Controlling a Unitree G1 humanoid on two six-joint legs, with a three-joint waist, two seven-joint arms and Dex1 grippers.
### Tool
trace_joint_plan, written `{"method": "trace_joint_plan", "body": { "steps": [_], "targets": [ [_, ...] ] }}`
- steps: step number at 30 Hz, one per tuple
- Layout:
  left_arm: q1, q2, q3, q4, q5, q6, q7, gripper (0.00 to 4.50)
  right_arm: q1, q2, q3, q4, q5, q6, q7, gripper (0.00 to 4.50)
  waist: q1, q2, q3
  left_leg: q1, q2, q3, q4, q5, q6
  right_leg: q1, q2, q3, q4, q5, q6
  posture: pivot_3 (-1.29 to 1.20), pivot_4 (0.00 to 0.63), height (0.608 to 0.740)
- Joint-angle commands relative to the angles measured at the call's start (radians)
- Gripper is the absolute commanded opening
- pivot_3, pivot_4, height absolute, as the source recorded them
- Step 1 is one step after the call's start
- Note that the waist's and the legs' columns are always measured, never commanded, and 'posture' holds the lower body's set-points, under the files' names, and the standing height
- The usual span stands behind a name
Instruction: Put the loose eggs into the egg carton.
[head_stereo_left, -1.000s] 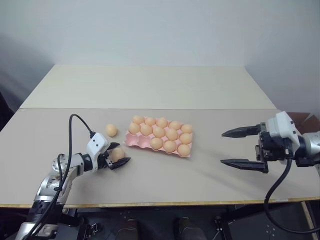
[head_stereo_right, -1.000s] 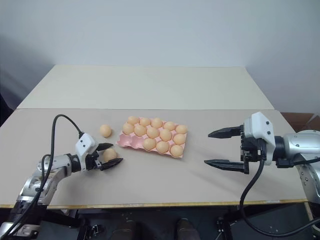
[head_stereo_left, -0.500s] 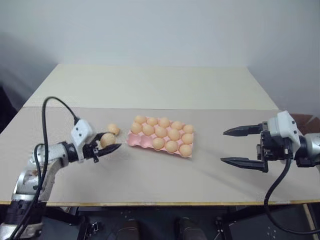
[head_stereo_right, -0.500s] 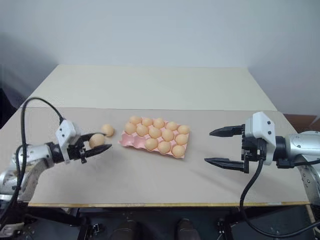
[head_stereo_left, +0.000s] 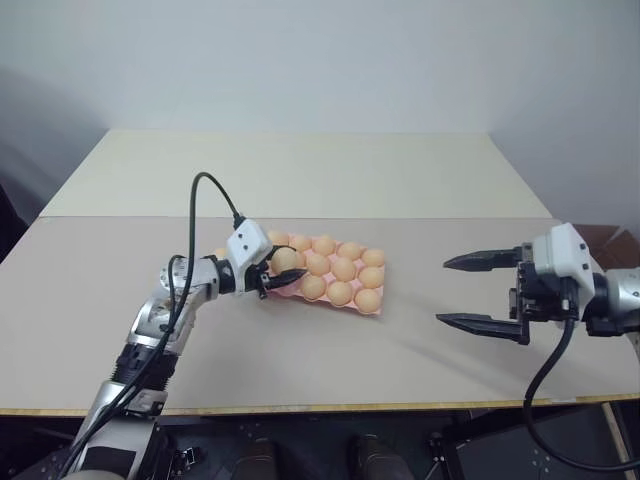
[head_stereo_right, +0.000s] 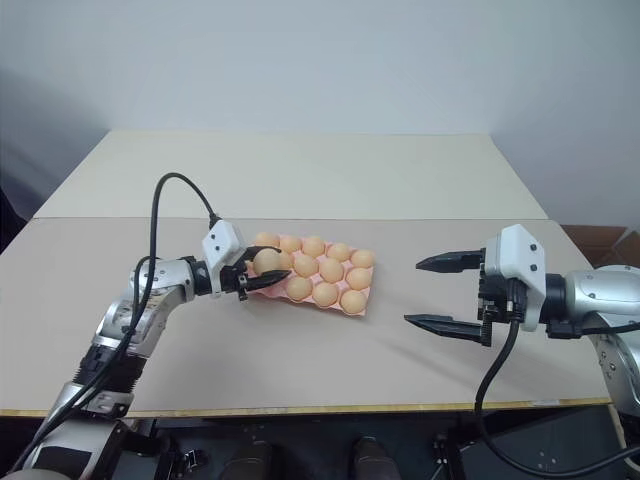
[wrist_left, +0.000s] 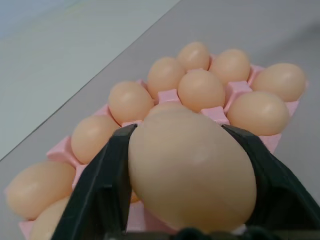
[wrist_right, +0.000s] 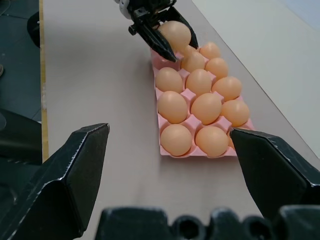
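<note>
Egg (head_stereo_right: 266, 261) sits clamped in the left gripper (head_stereo_right: 262, 270) over the pink carton's (head_stereo_right: 354, 306) nine-o'clock edge. Bare table (head_stereo_right: 300, 360) lies toward six o'clock. At three o'clock, the right gripper (head_stereo_right: 437, 292) hangs spread wide, well apart.

head eyes: high, looking down-forward | wrist cams: low, close | shared: egg carton (head_stereo_left: 322, 272) on table (head_stereo_left: 300, 180)

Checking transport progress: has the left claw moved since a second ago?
Yes. The left claw, gripping an egg, travelled rightward to the egg carton's left end.
</note>
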Motion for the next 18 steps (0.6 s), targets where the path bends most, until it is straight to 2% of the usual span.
{"method": "trace_joint_plan", "body": {
  "steps": [1,2,3,8,12,15,18],
  "targets": [
    [-0.011,0.009,0.022,-0.028,-0.008,-0.022,-0.011,4.06,0.003,-0.018,-0.055,-0.038,0.03,0.001,-0.012,4.5,0.002,0.0,0.0,0.0,0.0,0.0,0.0,0.0,0.0,0.0,0.0,0.0,0.0,0.0,0.0,0.0,0.15,0.74],
    [-0.006,0.02,0.037,-0.04,-0.012,-0.025,-0.01,4.4,0.005,-0.018,-0.056,-0.04,0.032,0.002,-0.014,4.5,0.002,0.0,0.0,0.0,0.0,0.0,0.0,0.0,0.0,0.0,0.0,0.0,0.0,0.0,0.0,0.0,0.15,0.74],
    [0.0,0.031,0.056,-0.051,-0.018,-0.025,-0.007,4.46,0.006,-0.017,-0.056,-0.04,0.033,0.002,-0.015,4.5,0.002,0.0,0.0,0.0,0.0,0.0,0.0,0.0,0.0,0.0,0.0,0.0,0.0,0.0,0.0,0.0,0.15,0.74],
    [0.056,0.144,0.179,-0.145,-0.102,0.027,-0.05,4.46,0.004,-0.012,-0.042,-0.031,0.031,-0.002,-0.021,4.5,-0.007,0.0,0.0,0.0,0.001,0.0,0.0,0.0,0.0,0.0,0.001,0.0,0.0,0.0,0.0,0.0,0.15,0.74],
    [0.166,0.276,0.334,-0.245,-0.222,0.106,-0.117,4.46,-0.008,-0.003,-0.024,-0.016,0.03,-0.012,-0.018,4.5,-0.013,0.0,0.0,0.001,0.001,0.0,0.0,0.0,0.0,0.0,0.001,0.0,0.0,0.0,0.0,0.0,0.15,0.74],
    [0.336,0.381,0.488,-0.309,-0.296,0.129,-0.214,4.46,-0.028,0.006,0.001,0.004,0.02,-0.02,-0.019,4.5,-0.023,0.0,0.0,0.001,0.002,0.0,0.0,0.0,0.0,-0.001,0.0,0.0,0.0,0.0,0.0,0.0,0.15,0.74],
    [0.487,0.416,0.642,-0.358,-0.331,0.132,-0.224,4.46,-0.04,0.012,0.021,0.022,0.012,-0.031,-0.008,4.5,-0.022,0.0,0.0,0.001,0.002,0.001,-0.001,0.0,0.0,-0.002,0.0,0.0,0.0,-0.001,-0.002,0.0,0.15,0.74]
  ]
}}
